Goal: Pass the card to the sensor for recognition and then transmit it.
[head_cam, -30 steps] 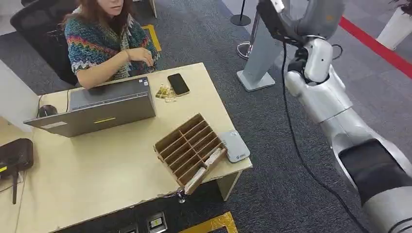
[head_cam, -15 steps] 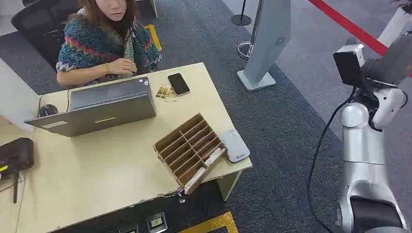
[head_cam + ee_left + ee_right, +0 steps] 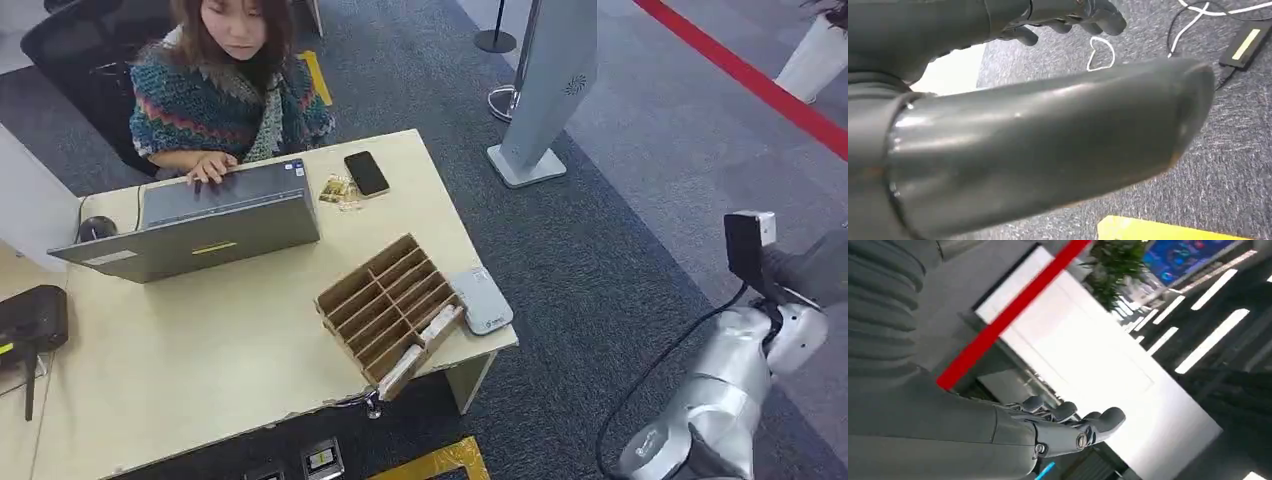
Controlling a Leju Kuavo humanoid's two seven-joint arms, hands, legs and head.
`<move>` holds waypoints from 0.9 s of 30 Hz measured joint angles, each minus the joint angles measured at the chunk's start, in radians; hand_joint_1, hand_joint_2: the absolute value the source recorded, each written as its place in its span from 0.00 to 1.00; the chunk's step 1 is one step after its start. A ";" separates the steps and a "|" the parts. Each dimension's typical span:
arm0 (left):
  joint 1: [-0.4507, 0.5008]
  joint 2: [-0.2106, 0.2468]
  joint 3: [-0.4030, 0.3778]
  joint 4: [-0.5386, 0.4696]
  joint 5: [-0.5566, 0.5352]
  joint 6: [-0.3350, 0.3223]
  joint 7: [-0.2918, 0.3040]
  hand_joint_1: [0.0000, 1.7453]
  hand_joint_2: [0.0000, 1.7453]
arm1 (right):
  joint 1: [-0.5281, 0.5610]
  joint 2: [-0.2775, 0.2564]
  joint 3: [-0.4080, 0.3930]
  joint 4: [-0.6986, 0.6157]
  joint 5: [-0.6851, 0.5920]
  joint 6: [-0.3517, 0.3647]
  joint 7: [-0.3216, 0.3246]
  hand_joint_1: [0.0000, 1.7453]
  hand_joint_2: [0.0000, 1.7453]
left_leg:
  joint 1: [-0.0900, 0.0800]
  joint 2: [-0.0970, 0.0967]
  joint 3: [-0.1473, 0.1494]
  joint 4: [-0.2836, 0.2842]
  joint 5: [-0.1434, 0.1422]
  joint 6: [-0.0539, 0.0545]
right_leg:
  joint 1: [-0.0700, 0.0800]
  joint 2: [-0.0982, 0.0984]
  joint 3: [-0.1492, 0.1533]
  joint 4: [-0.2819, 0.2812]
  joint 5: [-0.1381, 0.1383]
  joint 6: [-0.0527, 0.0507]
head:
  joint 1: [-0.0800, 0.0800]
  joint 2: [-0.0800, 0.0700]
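Note:
A wooden slotted card holder (image 3: 388,303) stands near the table's right front corner, with pale cards (image 3: 441,323) lying in its nearest slots. Right beside it, at the table's edge, lies the flat grey sensor (image 3: 482,300). My right arm (image 3: 735,370) rises at the lower right of the head view, well away from the table. In the right wrist view my right hand (image 3: 1068,432) has its fingers stretched out and holds nothing. The left wrist view has my left hand (image 3: 1063,15) over grey carpet, fingers loosely apart and holding nothing.
A person (image 3: 220,95) sits behind the table (image 3: 200,370) with a hand on a grey laptop (image 3: 215,215). A black phone (image 3: 367,172) lies near it and a black device (image 3: 32,320) at the left edge. A grey standing panel (image 3: 550,90) stands on the carpet to the right.
My right arm has swung down from high in the head view to the lower right corner. The person's hand has moved from their chest onto the laptop.

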 joint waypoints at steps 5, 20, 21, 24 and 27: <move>-0.003 -0.007 0.029 0.003 -0.003 0.000 0.011 0.00 0.00 | 0.004 0.042 -0.156 0.133 0.183 0.000 0.044 0.00 1.00 | 0.000 0.001 0.000 0.000 0.000 0.000 | 0.000 0.001 -0.001 0.000 0.000 0.000 | -0.001 0.000; -0.006 -0.007 0.055 0.008 -0.003 -0.026 0.028 0.00 0.00 | 0.139 0.143 -0.348 0.498 0.401 0.000 0.430 0.00 1.00 | 0.002 0.001 0.000 -0.001 -0.001 -0.002 | 0.002 0.000 0.001 0.000 -0.001 -0.001 | 0.000 0.000; -0.006 -0.007 0.055 0.008 -0.004 -0.029 0.031 0.00 0.00 | 0.149 0.145 -0.352 0.528 0.405 0.000 0.461 0.00 1.00 | 0.002 0.001 0.000 -0.001 -0.001 -0.002 | 0.002 0.000 0.001 0.000 -0.001 -0.001 | 0.000 0.000; -0.006 -0.005 0.055 0.008 -0.013 -0.038 0.035 0.00 0.00 | 0.172 0.146 -0.354 0.611 0.407 0.000 0.519 0.00 1.00 | 0.002 0.001 0.000 -0.001 -0.001 -0.002 | 0.002 0.000 0.001 0.000 -0.001 -0.001 | 0.000 0.000; -0.006 -0.003 0.055 0.008 -0.023 -0.048 0.043 0.00 0.00 | 0.188 0.146 -0.354 0.697 0.422 0.000 0.574 0.00 1.00 | 0.002 0.001 0.000 -0.001 -0.001 -0.002 | 0.002 0.000 0.001 0.000 -0.001 -0.001 | 0.000 0.000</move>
